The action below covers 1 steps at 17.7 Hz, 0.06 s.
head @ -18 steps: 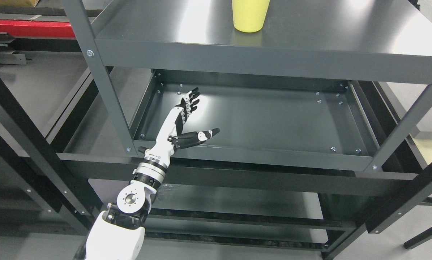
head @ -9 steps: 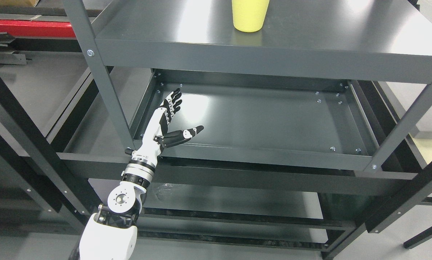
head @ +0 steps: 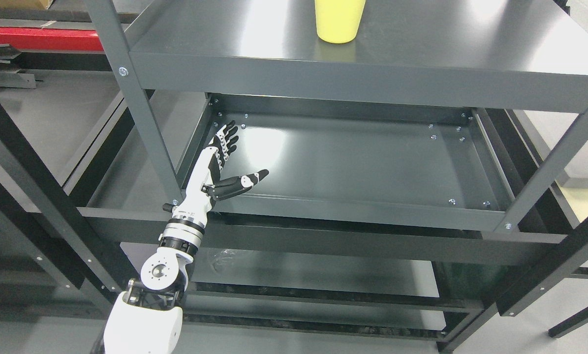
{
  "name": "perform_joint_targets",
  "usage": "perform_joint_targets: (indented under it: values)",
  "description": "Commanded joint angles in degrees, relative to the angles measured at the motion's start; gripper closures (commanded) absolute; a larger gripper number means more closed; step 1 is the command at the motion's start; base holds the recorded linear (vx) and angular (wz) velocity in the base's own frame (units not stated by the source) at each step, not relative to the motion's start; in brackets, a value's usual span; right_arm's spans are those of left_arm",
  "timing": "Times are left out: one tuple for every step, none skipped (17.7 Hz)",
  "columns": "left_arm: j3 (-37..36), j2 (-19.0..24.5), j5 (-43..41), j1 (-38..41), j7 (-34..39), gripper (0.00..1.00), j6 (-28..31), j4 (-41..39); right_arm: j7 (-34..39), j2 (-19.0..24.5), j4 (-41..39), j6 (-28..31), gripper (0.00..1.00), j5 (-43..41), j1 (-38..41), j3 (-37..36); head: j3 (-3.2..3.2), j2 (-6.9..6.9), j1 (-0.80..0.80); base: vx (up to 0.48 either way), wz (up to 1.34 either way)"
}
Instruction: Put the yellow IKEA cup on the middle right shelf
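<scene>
1. Cup [head: 339,20]: yellow, upright on the upper shelf [head: 421,54], near the top edge of the view; its rim is cut off by the frame. Nothing touches it.
2. Left hand [head: 217,164]: arm comes in from the lower left, white forearm rising past the shelf's front rail. The hand is released, fingers [head: 226,137] straight and together, pointing up and away, thumb [head: 247,179] splayed out to the right. It grips nothing.
3. The hand sits over the near-left corner of the lower shelf [head: 353,167], close beside the left post [head: 141,118]. Whether the palm touches the shelf surface cannot be told.
4. Hand and cup are well apart: the cup is one level up and off to the right of the hand.
5. Lower shelf is a dark tray with a raised lip and small bolts at its corners; bright glare lies just right of the fingers.
6. Right arm does not show.
</scene>
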Motion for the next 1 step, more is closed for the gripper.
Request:
perform_joint_targets:
  values:
    - [1.4,0.8,0.0,-0.2,-0.1,0.01,0.0,0.2,0.0,-1.0,0.0,0.0,0.01,-1.4,0.8,1.0,0.00,0.00,0.00,0.000,0.00]
